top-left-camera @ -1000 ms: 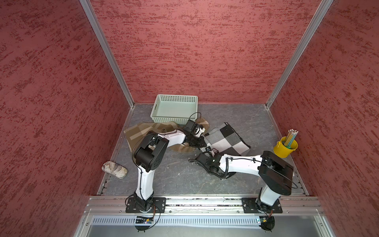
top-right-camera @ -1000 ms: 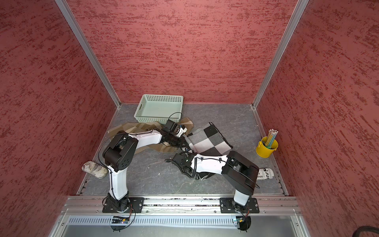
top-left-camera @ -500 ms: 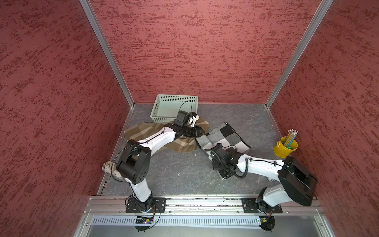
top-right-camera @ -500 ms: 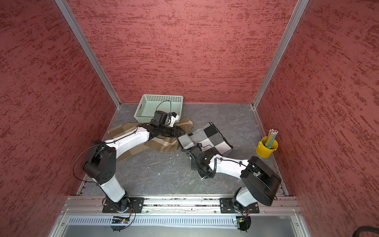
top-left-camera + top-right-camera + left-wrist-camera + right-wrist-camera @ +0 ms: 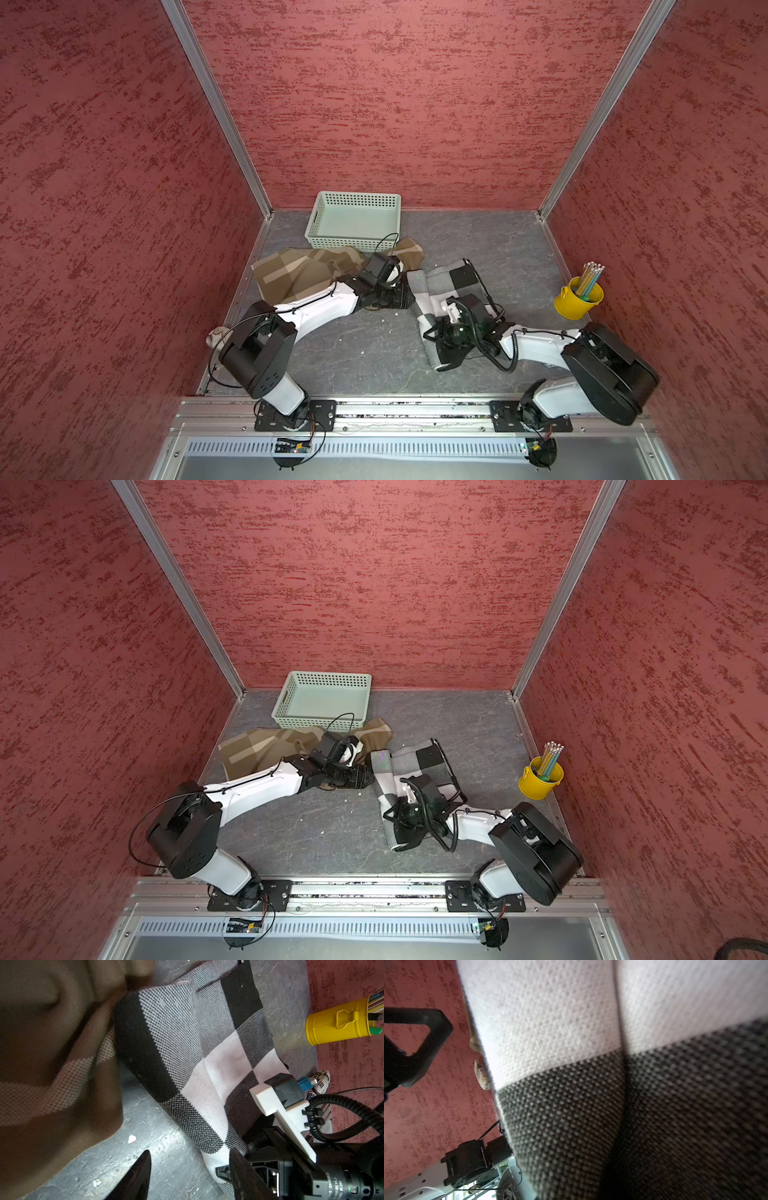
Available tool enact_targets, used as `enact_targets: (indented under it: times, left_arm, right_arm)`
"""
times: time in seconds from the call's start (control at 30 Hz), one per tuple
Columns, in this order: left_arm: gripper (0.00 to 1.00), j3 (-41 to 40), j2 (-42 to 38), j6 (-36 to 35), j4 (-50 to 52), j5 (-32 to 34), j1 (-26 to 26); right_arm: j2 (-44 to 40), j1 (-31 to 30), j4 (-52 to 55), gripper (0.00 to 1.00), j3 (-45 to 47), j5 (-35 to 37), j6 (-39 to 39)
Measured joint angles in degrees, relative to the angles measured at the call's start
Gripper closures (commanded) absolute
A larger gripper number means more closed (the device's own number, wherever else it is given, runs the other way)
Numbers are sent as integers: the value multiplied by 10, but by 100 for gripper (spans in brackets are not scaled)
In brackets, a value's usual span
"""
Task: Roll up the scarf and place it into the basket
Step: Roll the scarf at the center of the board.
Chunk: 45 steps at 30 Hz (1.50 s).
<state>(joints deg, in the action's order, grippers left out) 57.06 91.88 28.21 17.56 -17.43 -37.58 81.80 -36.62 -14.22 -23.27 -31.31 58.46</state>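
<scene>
- Grey, stone-patterned bench (image 5: pixel 365 357) fills the lower middle of both top views and carries everything.
- Black, white and grey checked scarf (image 5: pixel 440 286) lies right of centre in a loose, partly doubled heap. One long edge is folded over, but no tight roll has formed. It touches the brown plaid cloth (image 5: pixel 299 274) spread left of centre, and both tools are at it, so it is probably the scarf meant.
- Mint-green basket (image 5: pixel 351 244) sits at the upper middle against the back wall with nothing in it.
- Right tool (image 5: pixel 401 814) rests on the lower end of the scarf. Cloth fills its wrist view and hides the jaws, but they are clamped on the scarf.
- Left tool (image 5: pixel 189 1176) hangs just beside the scarf's left edge, its fingers (image 5: pixel 137 1176) apart over bare bench, holding nothing.
- Yellow bucket (image 5: pixel 579 299) of pencils stands at the right edge, uninvolved.
- Judged from this, the task is early: the rolling, the lift and the placing are all left to do.
</scene>
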Motion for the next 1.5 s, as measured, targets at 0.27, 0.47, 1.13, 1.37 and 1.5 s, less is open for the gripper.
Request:
enact_targets:
  times: [0.27, 0.47, 1.13, 1.37, 1.5]
  left_arm:
    - [64, 68, 127, 27, -34, 16, -14]
    - [100, 132, 177, 40, -12, 75, -31]
    - [100, 405, 310, 3, 312, 360, -81]
    - [100, 410, 311, -2, 320, 357, -79]
    - [100, 409, 311, -5, 319, 346, -75]
  right_arm:
    - [26, 5, -55, 84, 9, -41, 18]
    - [69, 9, -97, 57, 6, -65, 26]
    - [-112, -178, 408, 29, -187, 396, -54]
    - [43, -282, 439, 24, -313, 552, -32]
    - [132, -306, 455, 26, -360, 608, -33]
